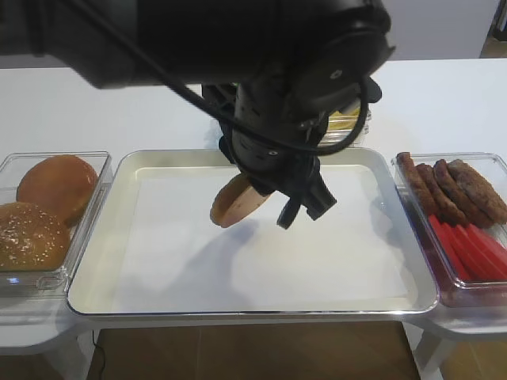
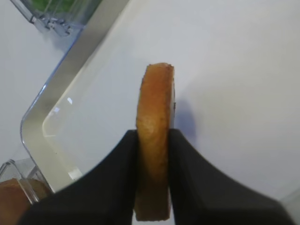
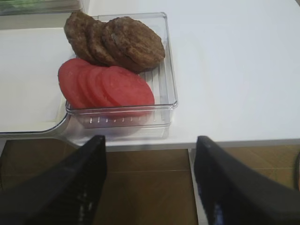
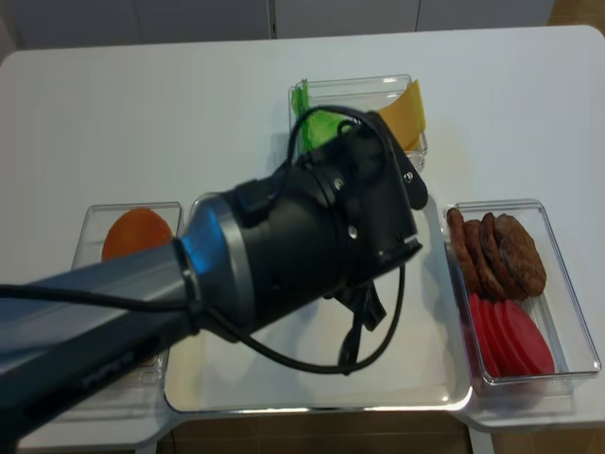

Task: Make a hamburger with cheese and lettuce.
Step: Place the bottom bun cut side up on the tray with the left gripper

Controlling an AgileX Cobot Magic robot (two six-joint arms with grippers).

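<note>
My left gripper [image 2: 153, 140] is shut on the hamburger's bun half [image 2: 154, 122], which I see edge-on between the black fingers. In the high view the bun half [image 1: 235, 200] hangs tilted above the middle of the silver tray [image 1: 253, 305], with its pale cut face showing. The cheese [image 4: 405, 113] and the lettuce [image 4: 317, 123] lie in a clear box behind the tray, partly hidden by the left arm. My right gripper [image 3: 150, 145] is open and empty. It hangs off the table's front edge, in front of the patty box.
A clear box at the right holds dark patties [image 3: 122, 40] and red slices [image 3: 108, 86]. A box at the left holds a smooth bun [image 1: 55, 186] and a sesame-seeded bun top [image 1: 28, 237]. The big black left arm [image 4: 302, 246] hides much of the tray.
</note>
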